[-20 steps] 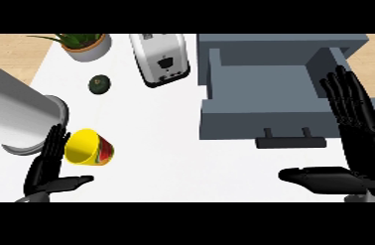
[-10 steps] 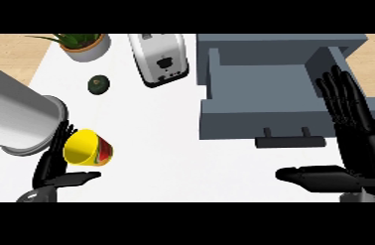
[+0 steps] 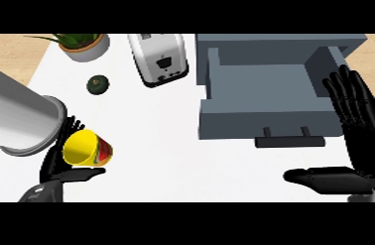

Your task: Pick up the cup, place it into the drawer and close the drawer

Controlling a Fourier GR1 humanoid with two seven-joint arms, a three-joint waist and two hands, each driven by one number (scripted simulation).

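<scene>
1. Cup (image 3: 86,149) now sits where it did a second ago, tipped on its side.
2. Left hand's fingers are open beside it at table's (image 3: 168,159) lower left.
3. Right hand (image 3: 350,140) rests with straight fingers beside the open drawer (image 3: 271,97).

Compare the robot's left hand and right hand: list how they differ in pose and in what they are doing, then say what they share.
The left hand has its fingers and thumb open beside the yellow cup; the right hand holds nothing. The left hand's fingers are mostly hidden behind the cup; the right hand's fingers are straight and spread. The left hand sits by the metal pot; the right hand lies beside the open drawer. Both are black and enter from the lower edge.
</scene>
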